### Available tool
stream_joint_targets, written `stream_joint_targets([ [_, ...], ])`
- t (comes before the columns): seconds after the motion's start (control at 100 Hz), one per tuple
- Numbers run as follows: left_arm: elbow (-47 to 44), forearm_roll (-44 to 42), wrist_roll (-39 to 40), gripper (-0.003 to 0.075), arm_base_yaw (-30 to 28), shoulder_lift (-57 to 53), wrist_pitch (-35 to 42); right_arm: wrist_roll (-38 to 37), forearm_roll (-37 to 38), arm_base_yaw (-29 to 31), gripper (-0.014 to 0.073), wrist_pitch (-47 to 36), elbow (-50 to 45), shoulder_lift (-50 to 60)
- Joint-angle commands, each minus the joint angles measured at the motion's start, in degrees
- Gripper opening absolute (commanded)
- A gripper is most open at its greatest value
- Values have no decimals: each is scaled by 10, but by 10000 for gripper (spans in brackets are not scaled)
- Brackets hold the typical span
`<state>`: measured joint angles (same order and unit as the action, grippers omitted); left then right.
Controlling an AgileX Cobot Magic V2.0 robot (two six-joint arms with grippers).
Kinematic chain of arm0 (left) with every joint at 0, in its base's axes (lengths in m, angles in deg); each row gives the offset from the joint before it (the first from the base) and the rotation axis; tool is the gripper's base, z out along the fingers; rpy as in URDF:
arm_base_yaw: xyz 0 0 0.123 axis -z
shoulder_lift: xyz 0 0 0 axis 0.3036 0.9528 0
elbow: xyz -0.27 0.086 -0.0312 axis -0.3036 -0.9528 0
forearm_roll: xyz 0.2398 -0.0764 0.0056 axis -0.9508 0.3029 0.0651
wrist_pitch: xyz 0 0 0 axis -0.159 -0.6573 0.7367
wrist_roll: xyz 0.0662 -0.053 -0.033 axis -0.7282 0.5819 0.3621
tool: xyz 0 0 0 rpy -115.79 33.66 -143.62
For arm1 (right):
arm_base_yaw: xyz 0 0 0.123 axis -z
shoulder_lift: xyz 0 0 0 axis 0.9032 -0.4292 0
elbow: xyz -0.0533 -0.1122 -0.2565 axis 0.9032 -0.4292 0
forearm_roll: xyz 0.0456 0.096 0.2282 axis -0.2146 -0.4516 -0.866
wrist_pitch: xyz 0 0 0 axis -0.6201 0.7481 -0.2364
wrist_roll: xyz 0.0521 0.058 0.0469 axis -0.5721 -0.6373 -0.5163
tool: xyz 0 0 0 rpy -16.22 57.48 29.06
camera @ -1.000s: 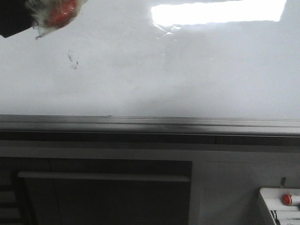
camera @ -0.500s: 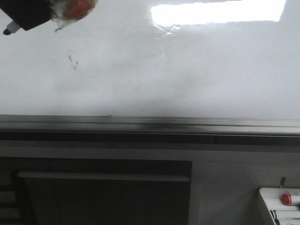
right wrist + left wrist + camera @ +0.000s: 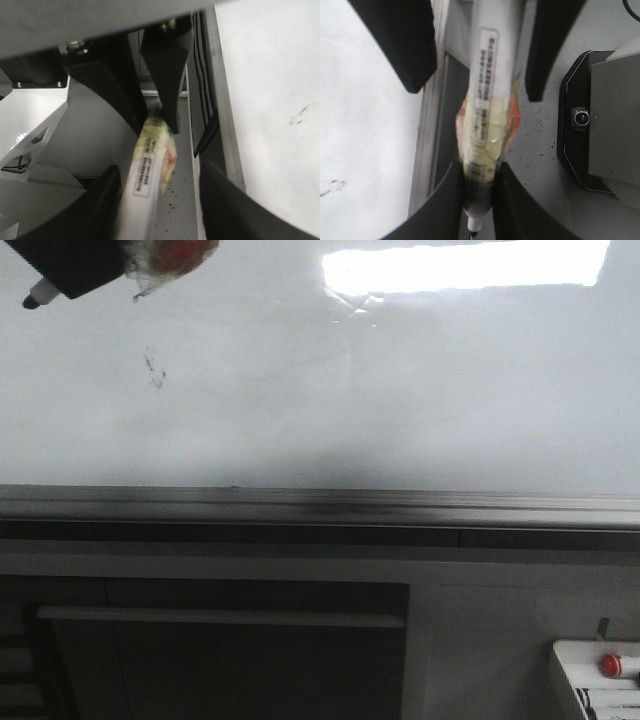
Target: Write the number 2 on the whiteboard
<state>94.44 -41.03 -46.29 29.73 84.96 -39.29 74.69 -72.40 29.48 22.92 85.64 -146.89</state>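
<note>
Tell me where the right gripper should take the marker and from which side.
Grip the marker on its bare white labelled barrel, behind the yellowish tape wad. The left gripper clamps the tip end, so only the rear is free. Come from the rear end with the right gripper open, straddling the straight round barrel, and close across it.

The front view looks forward and down over the whiteboard [image 3: 400,390], close to its surface, the grey frame edge [image 3: 320,505] crossing the picture. Each wrist view looks along its end effector from close range. All three views share the marker [image 3: 487,100] and the board's dark smudge [image 3: 155,370].
</note>
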Motion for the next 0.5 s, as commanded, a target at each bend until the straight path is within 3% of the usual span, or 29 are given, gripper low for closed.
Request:
stream_joint_targets([
  [0.0, 19, 11, 1, -18, 4, -16, 24, 7, -31, 0, 321, -19, 19, 11],
  [0.49, 19, 11, 1, -18, 4, -16, 24, 18, -16, -22, 321, -33, 19, 11],
])
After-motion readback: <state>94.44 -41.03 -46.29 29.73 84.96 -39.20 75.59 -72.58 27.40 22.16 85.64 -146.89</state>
